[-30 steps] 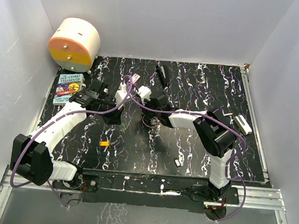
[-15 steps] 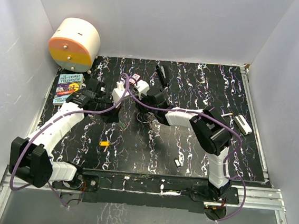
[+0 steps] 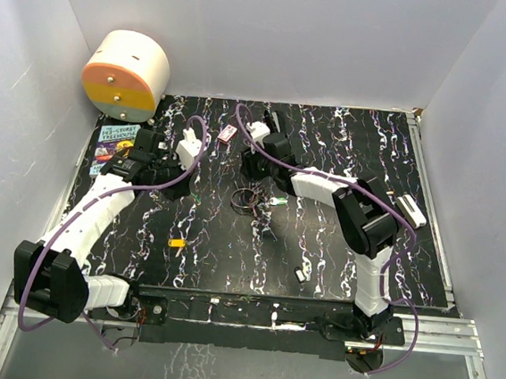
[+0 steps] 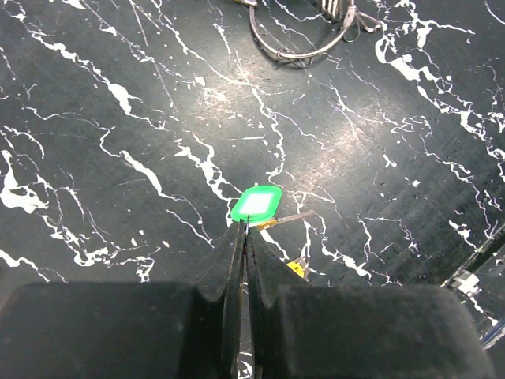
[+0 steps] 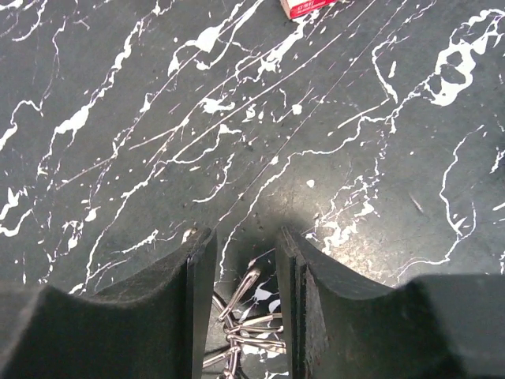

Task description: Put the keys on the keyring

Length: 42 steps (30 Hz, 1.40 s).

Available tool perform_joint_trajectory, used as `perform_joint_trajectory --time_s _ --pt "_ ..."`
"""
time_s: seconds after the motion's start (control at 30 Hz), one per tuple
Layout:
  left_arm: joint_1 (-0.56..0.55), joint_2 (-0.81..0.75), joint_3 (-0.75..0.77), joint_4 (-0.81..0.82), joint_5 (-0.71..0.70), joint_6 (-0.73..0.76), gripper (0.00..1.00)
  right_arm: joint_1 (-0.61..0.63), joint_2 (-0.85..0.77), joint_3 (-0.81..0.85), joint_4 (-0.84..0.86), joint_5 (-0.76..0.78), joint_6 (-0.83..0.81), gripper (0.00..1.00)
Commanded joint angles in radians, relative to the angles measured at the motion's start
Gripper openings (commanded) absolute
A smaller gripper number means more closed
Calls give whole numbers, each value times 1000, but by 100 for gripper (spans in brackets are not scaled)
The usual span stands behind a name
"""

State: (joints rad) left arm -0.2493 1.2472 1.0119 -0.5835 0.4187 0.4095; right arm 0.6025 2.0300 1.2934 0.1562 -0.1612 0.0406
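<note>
The keyring, a thin wire ring with small metal bits on it, lies on the black marbled mat. It also shows at the top of the left wrist view. My left gripper is shut, its tips pinching a thin metal bit of the key with the green tag. In the top view this left gripper is left of the ring. My right gripper is open and empty just behind the ring, with the ring's bits showing between its fingers. In the top view it is apart from the ring.
A pink-red card lies behind the grippers. A cream and orange drum and a book are at the back left. A small orange bit, a small clip and a white object lie on the mat.
My right gripper has drawn back from the keyring toward the far side, and the ring now lies free on the mat. My left gripper has shifted left and back, still shut.
</note>
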Motion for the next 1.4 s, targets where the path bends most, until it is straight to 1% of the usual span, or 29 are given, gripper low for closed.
perform_joint_trajectory --time_s 0.0,0.1,0.3,0.53,0.73,0.87,0.97,1.17,1.3,1.37 --pt "19 -43 19 15 -8 -8 0 11 7 89 -46 -24 36 40" --pt "24 -37 18 16 -8 -8 0 26 6 104 -80 16 45 40" --pt "31 -35 17 22 0 -5 0 87 29 161 -216 132 37 40" --pt "33 -31 18 27 14 -3 0 92 56 156 -238 153 42 40" --pt "37 -24 28 29 16 0 0 92 83 158 -238 170 36 37" --pt "39 -22 28 31 21 0 0 91 95 150 -236 176 33 31" --pt "41 -21 28 32 21 2 0 92 104 144 -242 172 34 21" --pt "44 -16 31 34 27 2 0 92 95 113 -242 170 36 8" --pt "46 -11 44 24 48 0 0 91 83 88 -242 169 38 7" --pt "47 -5 64 3 71 0 0 89 47 52 -216 177 41 7"
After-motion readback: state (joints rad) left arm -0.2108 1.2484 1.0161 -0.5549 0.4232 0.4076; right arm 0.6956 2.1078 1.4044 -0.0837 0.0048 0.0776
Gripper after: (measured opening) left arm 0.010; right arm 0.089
